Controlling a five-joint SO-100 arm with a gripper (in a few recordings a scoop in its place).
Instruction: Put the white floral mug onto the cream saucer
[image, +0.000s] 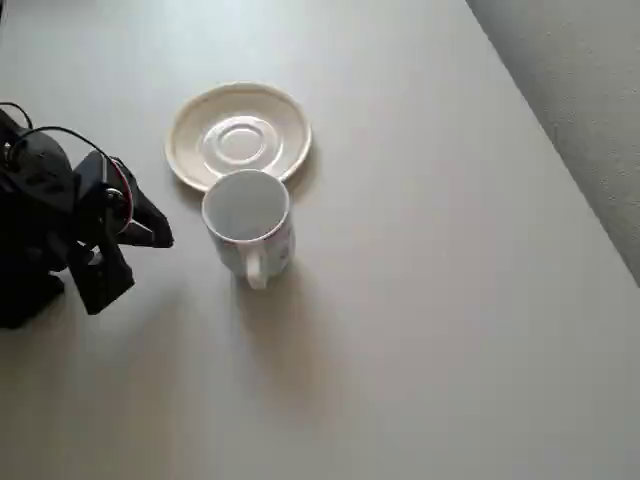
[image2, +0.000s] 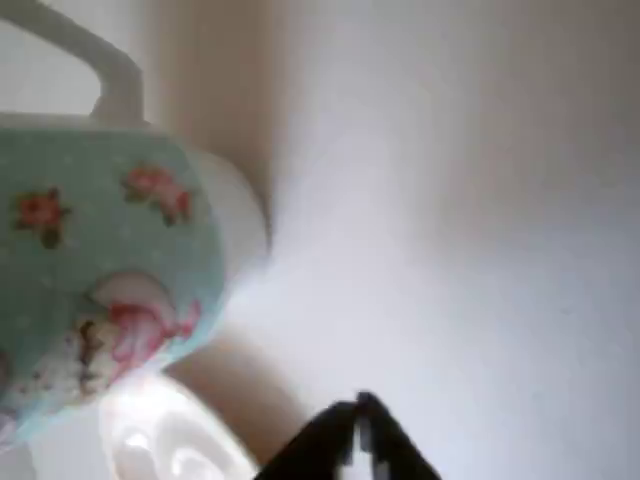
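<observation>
In the overhead view the light is soft and even, somewhat dim, with the tabletop (image: 430, 300) a flat grey-beige. The white floral mug (image: 248, 222) throws a faint, diffuse shadow toward 6 o'clock, so light comes from about 12 o'clock. The cream saucer (image: 238, 137) carries pale glossy highlights in its centre well. The focus there is fair. The wrist view is heavily blurred: the mug's floral prints (image2: 100, 270) are smeared, the dark claw (image2: 360, 445) at 6 o'clock is soft-edged, and the background washes out bright.
</observation>
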